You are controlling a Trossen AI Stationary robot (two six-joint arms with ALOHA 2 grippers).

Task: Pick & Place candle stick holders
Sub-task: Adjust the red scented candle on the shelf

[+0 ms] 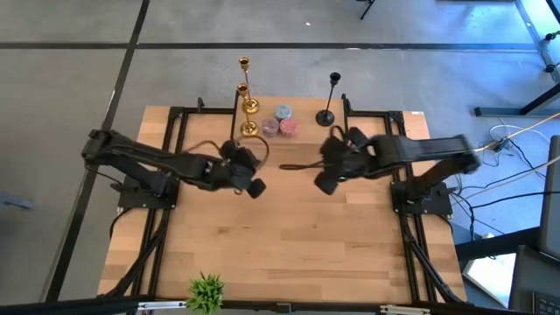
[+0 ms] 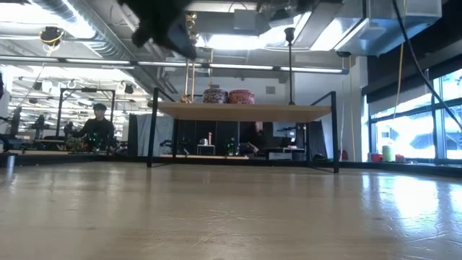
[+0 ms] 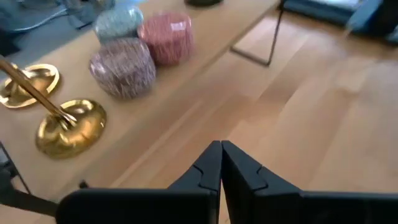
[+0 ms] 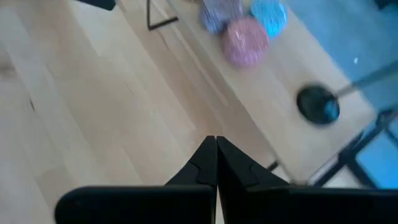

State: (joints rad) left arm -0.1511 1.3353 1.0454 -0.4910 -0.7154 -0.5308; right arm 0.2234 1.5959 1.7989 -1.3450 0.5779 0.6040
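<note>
High view: wooden table (image 1: 289,245), two dark arms above its middle. Left gripper (image 1: 254,186), fingers pressed together, nothing between them, hovering over bare wood; the left wrist view confirms the two fingertips (image 3: 221,158) meeting edge to edge. Ahead of this gripper, at the table's far edge: two gold candle holders, the nearer one (image 1: 248,128) just beyond the gripper and the farther one (image 1: 250,105) right behind it, both upright on round bases. In the left wrist view the nearer gold base (image 3: 71,124) lies close to a mauve round tin (image 3: 122,67), with the second gold base (image 3: 31,84) beside it. Three small round tins in a cluster, mauve (image 1: 270,127), pink (image 1: 288,128), pale blue (image 1: 283,113), between the two grippers and beyond both. Right gripper (image 1: 324,185), fingers likewise closed on nothing, over bare wood. Black candle holder (image 1: 326,118), upright, just beyond the right gripper toward the far edge; its round base (image 4: 318,104) shows in the right wrist view, apart from the tins. Green plant (image 1: 206,291) at the near edge, well behind the left gripper. Low view: person (image 2: 96,128) seated in the room behind.
</note>
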